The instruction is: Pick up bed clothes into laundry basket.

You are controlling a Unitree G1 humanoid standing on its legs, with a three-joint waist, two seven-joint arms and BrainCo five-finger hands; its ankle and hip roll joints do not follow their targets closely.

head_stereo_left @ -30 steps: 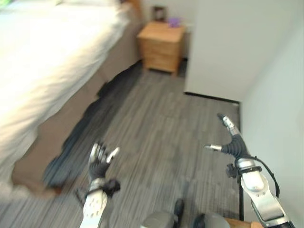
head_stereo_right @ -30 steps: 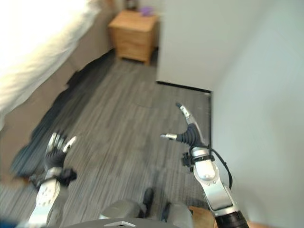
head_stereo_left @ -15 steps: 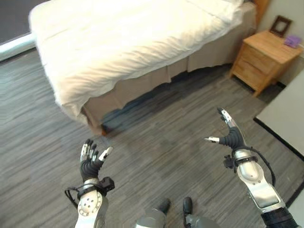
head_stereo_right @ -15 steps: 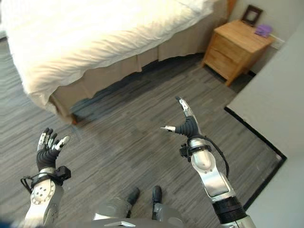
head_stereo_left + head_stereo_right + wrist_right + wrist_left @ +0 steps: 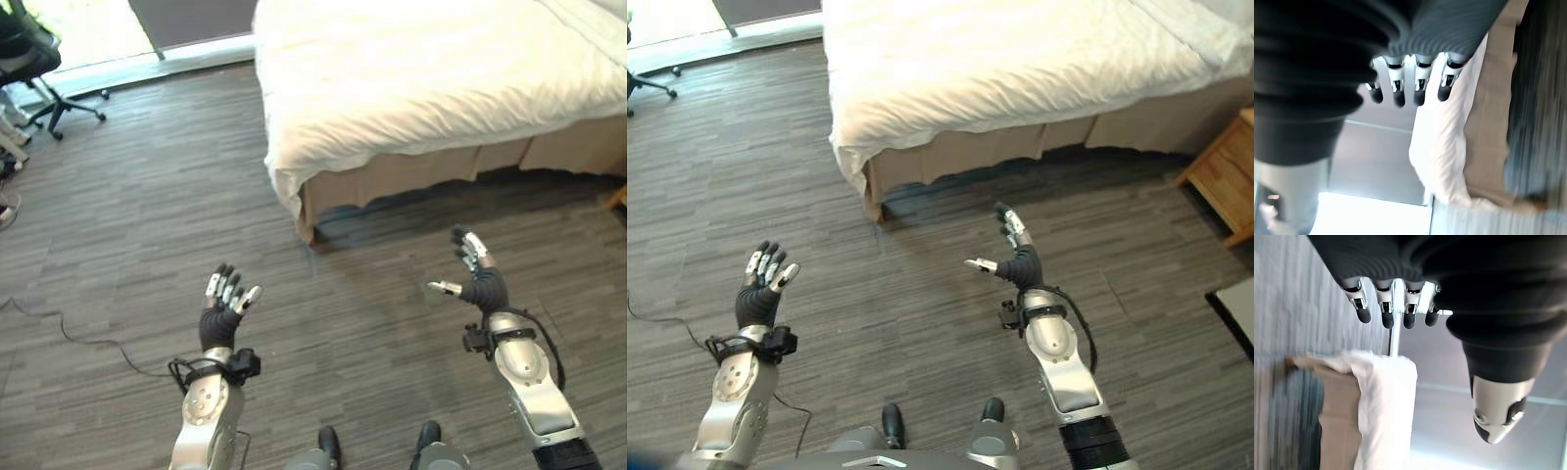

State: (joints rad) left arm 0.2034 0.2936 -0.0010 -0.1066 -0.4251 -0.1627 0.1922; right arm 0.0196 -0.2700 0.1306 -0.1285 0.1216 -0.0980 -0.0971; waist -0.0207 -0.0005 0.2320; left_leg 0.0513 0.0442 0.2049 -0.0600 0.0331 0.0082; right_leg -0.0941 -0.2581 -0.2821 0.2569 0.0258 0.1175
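Both hands are held up over the grey plank floor [image 5: 118, 225], empty: the left hand [image 5: 223, 311] and right hand [image 5: 477, 279] with fingers spread apart. The white duvet [image 5: 421, 69] lies on the bed (beige skirt [image 5: 411, 176] below), beyond the hands. An office chair [image 5: 29, 69] stands well apart.

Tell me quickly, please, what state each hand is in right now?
Left hand: open, fingers relaxed, holding nothing, raised above the floor.
Right hand: open, fingers and thumb spread, holding nothing, short of the bed.

Grey plank floor [image 5: 147, 196], office chair [image 5: 29, 59] far left, nightstand [image 5: 1225, 176].
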